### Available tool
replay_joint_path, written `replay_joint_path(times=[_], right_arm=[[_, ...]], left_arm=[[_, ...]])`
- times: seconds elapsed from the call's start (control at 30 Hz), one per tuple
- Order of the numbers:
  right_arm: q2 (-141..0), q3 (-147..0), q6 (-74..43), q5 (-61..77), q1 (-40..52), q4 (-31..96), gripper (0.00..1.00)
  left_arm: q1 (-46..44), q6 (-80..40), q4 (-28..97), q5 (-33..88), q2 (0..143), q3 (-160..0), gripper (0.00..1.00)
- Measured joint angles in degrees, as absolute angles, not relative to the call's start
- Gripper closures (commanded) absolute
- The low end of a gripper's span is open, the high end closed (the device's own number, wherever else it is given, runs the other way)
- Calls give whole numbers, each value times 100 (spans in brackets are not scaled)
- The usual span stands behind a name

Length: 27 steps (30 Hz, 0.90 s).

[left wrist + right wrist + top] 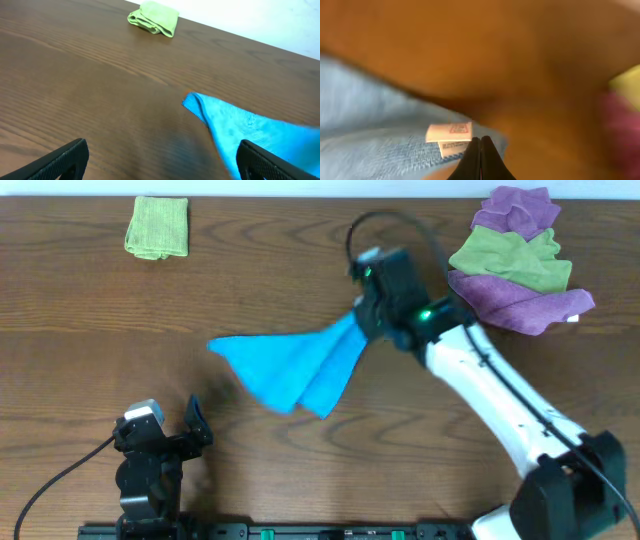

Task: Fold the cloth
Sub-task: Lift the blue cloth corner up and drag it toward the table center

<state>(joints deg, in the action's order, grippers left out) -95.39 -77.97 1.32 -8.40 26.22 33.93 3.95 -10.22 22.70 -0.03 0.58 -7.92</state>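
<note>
**A:** Where was your right gripper (362, 318) at this frame?

**B:** Fingers pressed together, clamped on one corner of the bright sky-blue soft microfibre cloth (290, 365). Your wrist view had the closed fingertips (473, 161) right at the cloth's edge, just beside two small white label tags (449, 134).

**A:** And the cloth itself?

**B:** Around the middle of the brown wood-grain table (100, 330), fanned out in a rough triangle. The pinched corner pointed to the far right and the wide end spread left and toward the near side. It looked partly doubled over, with layers overlapping along the near edge.

**A:** Your left gripper (170, 425)?

**B:** Fingers wide apart, nothing between them. It sat by the front-left edge, apart from the cloth. Its own camera only caught the cloth's left tip ahead.

**A:** Other stuff?

**B:** A small folded lime-green cloth (158, 227) at the far left, well apart, and a heap of purple and lime-green cloths (515, 265) at the far right, near your right arm.
</note>
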Motion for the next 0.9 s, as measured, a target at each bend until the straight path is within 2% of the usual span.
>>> replay_joint_path(times=[0.17, 0.27, 0.4, 0.47, 0.5, 0.53, 0.6, 0.67, 0.7, 0.9], right_arm=[[-9539, -8707, 287, -1223, 1907, 3374, 99], [-9533, -9297, 336, -1002, 1619, 4082, 99], [-9515, -9644, 368, -213, 1918, 4890, 99], [-9511, -9668, 388, 152, 2401, 5231, 99], [-9515, -9668, 401, 266, 2630, 5358, 94], [-9520, -9668, 401, 340, 2816, 5463, 80], [-9524, -9668, 454, 434, 3249, 5612, 34], [-9524, -9668, 493, 357, 3533, 5682, 25], [-9524, -9671, 506, 263, 3614, 5723, 23], [-9570, -9642, 550, -611, 3391, 5937, 28]], left_arm=[[395, -1022, 2270, -3, 58, -792, 4], [395, -1022, 2270, -3, 58, -792, 5], [395, -1022, 2270, -3, 58, -792, 5], [395, -1022, 2270, -3, 58, -792, 5], [395, -1022, 2270, -3, 58, -792, 5], [395, -1022, 2270, -3, 58, -792, 4], [395, -1022, 2270, -3, 58, -792, 5], [395, -1022, 2270, -3, 58, -792, 5], [395, -1022, 2270, -3, 58, -792, 5], [395, -1022, 2270, -3, 58, -792, 5]])
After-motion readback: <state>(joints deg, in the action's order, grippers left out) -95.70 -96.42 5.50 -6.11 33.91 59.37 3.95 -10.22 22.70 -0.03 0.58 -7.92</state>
